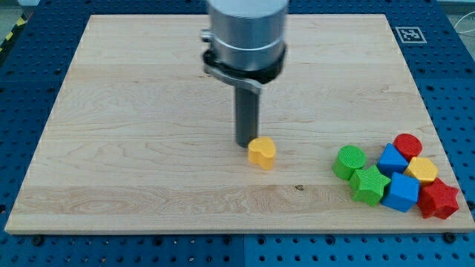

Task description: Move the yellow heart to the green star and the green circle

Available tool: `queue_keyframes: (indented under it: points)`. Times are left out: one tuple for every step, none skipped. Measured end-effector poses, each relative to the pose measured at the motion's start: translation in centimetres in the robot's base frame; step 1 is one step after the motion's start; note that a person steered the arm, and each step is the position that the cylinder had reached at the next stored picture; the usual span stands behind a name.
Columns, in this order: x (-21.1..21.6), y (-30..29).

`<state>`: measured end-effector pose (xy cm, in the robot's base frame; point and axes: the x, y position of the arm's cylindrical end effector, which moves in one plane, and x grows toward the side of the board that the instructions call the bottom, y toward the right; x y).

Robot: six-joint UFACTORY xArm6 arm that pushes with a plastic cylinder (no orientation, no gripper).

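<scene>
My tip (245,144) rests on the wooden worktop (148,148), touching the yellow heart (261,153) at its upper-left edge. There is no gripper, only the bare rod. The green circle (349,162) lies well to the heart's right, with the green star (369,185) just beyond it, touching it. Further right of the heart cluster two blue blocks (392,159) (401,192), a red cylinder (407,144), a yellow block (422,170) and a red star (439,199).
</scene>
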<state>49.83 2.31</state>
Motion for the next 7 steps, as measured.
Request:
queue_keyframes:
  points:
    - [0.3,3.9]
    - [-1.0,3.8]
    - [-2.6,1.8]
    - [-2.6,-0.3]
    - [-2.3,-2.1]
    - [-0.2,-2.6]
    - [2.0,-2.4]
